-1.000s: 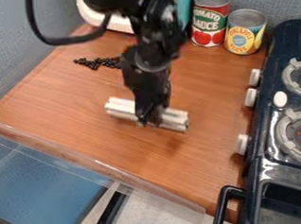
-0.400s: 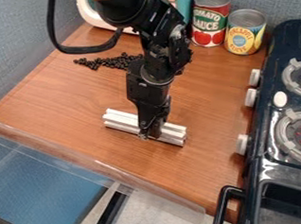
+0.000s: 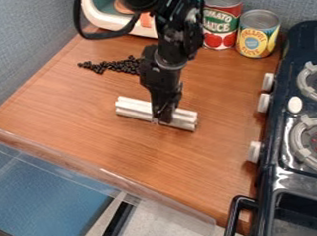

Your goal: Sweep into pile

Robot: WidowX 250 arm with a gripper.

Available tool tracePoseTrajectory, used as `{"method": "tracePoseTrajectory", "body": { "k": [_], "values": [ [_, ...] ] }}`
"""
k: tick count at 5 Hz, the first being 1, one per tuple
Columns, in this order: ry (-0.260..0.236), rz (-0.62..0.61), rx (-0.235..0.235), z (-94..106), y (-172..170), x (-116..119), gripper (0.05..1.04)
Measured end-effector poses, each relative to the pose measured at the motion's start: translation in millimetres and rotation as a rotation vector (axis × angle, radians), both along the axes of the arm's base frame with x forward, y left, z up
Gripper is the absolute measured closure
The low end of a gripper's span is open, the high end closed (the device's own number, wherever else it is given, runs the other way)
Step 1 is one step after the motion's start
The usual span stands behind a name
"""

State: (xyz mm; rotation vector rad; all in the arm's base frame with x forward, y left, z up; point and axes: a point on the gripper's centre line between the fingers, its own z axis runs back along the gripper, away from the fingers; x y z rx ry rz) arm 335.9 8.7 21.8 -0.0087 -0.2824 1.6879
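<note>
Wood shows between tool (image 3: pixel 164 120) and black beans (image 3: pixel 122 66).

We can't see the middle of the white bar (image 3: pixel 134 107) — the gripper (image 3: pixel 163 118) hides it. We can't tell if more black bits (image 3: pixel 122 65) sit behind the arm (image 3: pixel 172 47). The top edge cuts off the arm — the right edge, the stove (image 3: pixel 294 178).

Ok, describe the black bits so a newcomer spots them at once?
Find the wood-grain counter left of the black stove. Toward its far left, beyond the ribbed white bar, lie the black bits. They form a loose band of many tiny pieces, whereas the bar is one long piece.
</note>
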Motion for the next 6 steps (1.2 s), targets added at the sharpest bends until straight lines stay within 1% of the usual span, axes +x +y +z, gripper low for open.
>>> {"method": "tracePoseTrajectory", "body": {
  "k": [2, 3, 4, 5, 6],
  "values": [
    [-0.021, 0.035, 0.030, 1.8, 20, 25, 0.745],
    [-0.029, 0.066, 0.049, 3.1, 39, 34, 0.745],
    [-0.041, 0.101, 0.060, 5.4, 60, 41, 0.745],
    [-0.026, 0.133, 0.080, 8.4, 82, 42, 0.745],
    [-0.043, 0.135, 0.078, 13.6, 91, 46, 0.745]
  ]
}}
